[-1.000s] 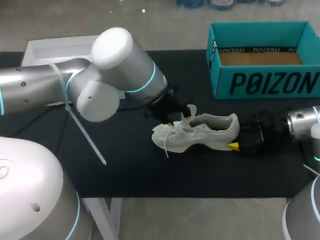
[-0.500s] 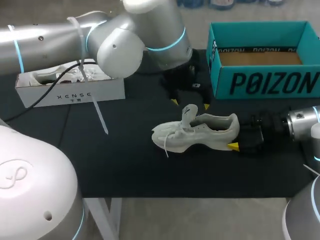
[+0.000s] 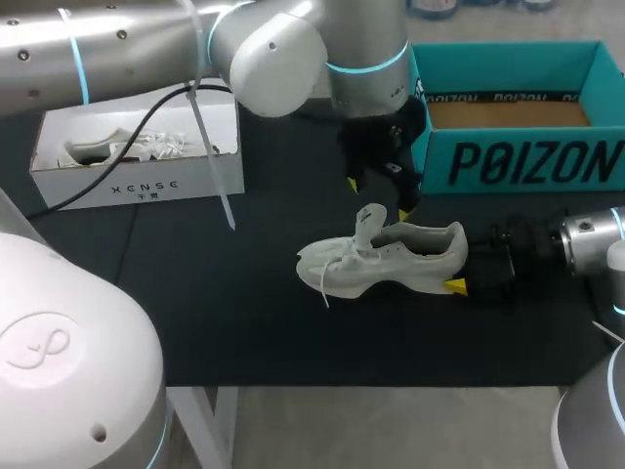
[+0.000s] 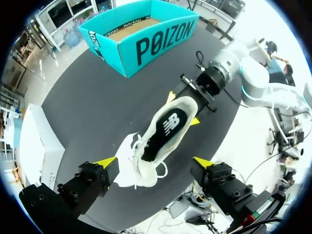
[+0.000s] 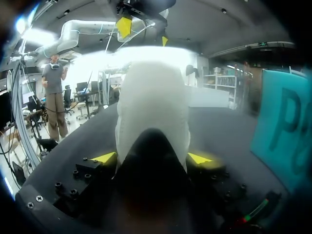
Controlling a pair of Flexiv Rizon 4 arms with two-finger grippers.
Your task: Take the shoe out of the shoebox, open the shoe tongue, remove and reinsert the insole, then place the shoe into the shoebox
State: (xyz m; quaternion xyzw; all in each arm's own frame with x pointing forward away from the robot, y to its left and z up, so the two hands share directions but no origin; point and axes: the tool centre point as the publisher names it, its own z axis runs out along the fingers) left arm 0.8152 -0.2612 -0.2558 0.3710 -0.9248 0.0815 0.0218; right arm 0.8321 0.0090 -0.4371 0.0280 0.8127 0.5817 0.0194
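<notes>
Shoe (image 3: 391,259) location: out of the shoebox (image 3: 518,161), sole-down on the counter (image 3: 264,322), directly below the left end effector (image 3: 378,195), heel inside the right end effector (image 5: 152,157).

Right end effector state: fingers clamped on the heel from both sides.

Left end effector state: fingers wide apart, holding nothing, suspended above the raised tongue (image 3: 368,217). The dark insole (image 4: 165,131) lies inside the shoe, ahead of these fingers, and appears seated.

Probable hazards:
1. Tongue folds back over the opening. Cause: a descending finger strikes it instead of passing behind it.
2. Whole shoe lifts with the insole. Cause: the heel clamp slips while the left end effector pulls upward.
3. Laces snag on a finger. Cause: loose ends trail beside the toe, near the descent path.
4. Insole missed. Cause: fingers close on the collar rather than the insole edge.
</notes>
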